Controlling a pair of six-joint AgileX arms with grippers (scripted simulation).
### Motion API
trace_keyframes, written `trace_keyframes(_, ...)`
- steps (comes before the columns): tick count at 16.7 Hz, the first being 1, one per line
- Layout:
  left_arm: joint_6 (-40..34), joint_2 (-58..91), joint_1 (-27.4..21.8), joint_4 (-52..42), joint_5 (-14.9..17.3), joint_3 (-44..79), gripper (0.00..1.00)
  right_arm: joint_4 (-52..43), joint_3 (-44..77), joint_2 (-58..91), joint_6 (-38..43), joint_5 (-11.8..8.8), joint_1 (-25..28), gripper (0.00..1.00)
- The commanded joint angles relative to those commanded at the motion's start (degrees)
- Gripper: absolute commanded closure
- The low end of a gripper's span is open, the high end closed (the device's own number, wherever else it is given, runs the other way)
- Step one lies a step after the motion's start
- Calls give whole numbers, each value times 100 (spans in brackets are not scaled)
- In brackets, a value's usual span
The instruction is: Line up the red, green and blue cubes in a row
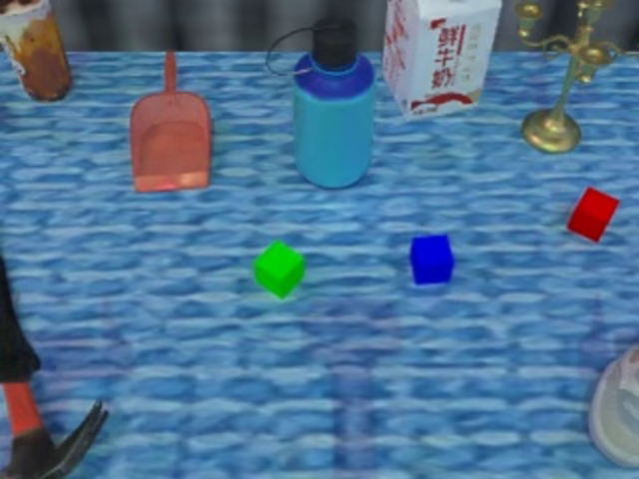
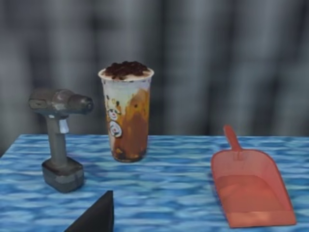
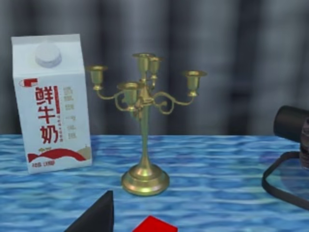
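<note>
Green cube point(image 1: 279, 268) near the middle of the table point(image 1: 329, 399), blue cube point(image 1: 431, 259) just right of centre, red cube point(image 1: 593, 214) (well apart) by the right edge, hammer at the near left corner, both arms out of the top view.

The hammer has a black grip, a salmon-red segment, and a dark grey forked head.

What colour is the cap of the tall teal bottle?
The tall teal bottle has a black cap above a deep blue collar; the top view shows it best.
</note>
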Motion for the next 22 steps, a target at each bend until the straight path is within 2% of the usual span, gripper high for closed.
trace_keyframes(5,0,0,0,0,0,0,0,-195,351,352,-157,10,4,0)
trace_keyframes(9,0,0,0,0,0,0,0,-935,1597,1668,-716,22,39,0)
trace_keyframes(13,0,0,0,0,0,0,0,-2122,3457,3840,-1561,21,108,0)
trace_keyframes(22,0,0,0,0,0,0,0,-5306,8345,9794,-3751,11,289,0)
